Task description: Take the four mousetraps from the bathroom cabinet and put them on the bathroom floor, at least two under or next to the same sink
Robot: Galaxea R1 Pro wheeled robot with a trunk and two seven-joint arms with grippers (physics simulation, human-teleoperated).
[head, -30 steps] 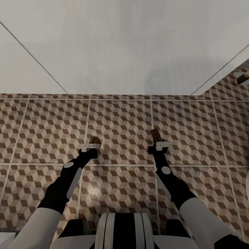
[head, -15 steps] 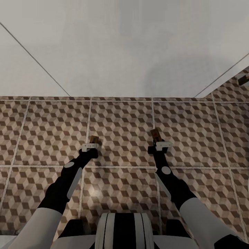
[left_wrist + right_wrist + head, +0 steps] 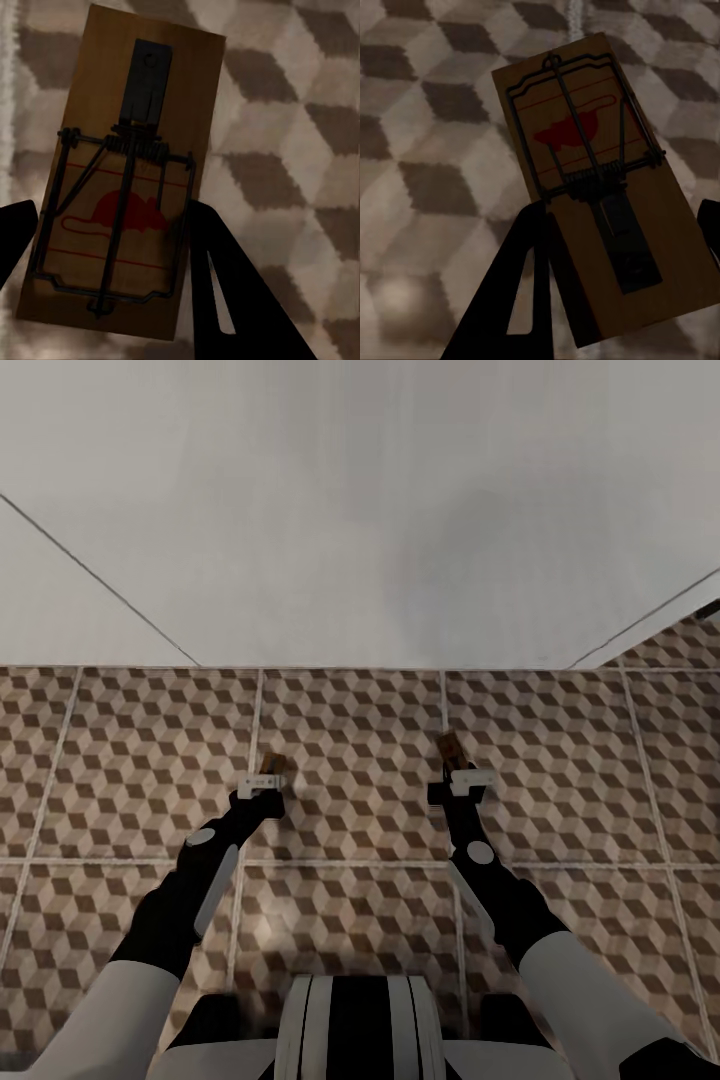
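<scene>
I hold two mousetraps above the bathroom floor, a cube-patterned tile surface. My left gripper is shut on one mousetrap. In the left wrist view this tan board carries dark wire and a red mouse mark, and the dark fingers clamp its long edges. My right gripper is shut on another mousetrap. The right wrist view shows that board tilted, with a finger against its side. The cabinet and the bathroom sink are out of view.
A plain white wall rises straight ahead, meeting the tiles along a line just beyond both grippers. Angled wall seams run off to the left and right. Open tiled floor stretches to both sides of the arms.
The whole picture has shifted: the wall's base sits lower in the view and a dark object at the upper right has slid out. Both grippers still hold their traps as before.
</scene>
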